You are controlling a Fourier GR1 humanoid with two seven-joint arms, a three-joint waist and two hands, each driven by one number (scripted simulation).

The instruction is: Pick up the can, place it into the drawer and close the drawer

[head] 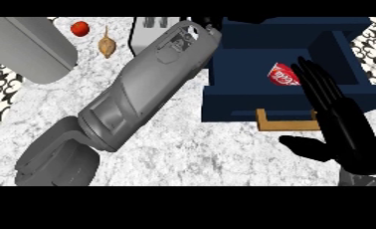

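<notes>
the can [281, 75] lies in the open drawer [228, 108], so closing is my step. my right hand [334, 118] is flat, holding nothing, beside the handle [286, 126]; i'd push the front squarely. my left forearm [147, 88] crowds the drawer's left wall; my left hand [202, 22] is too hidden to tell.

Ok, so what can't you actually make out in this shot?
Head view:
Left hand: almost wholly hidden behind its own grey forearm.
Red cylindrical can in the dark blue open drawer: right side covered by fingers of the black right hand.
White boxy object: partly behind the forearm; identity unclear.
Tan drawer handle: right end under the right hand.
</notes>
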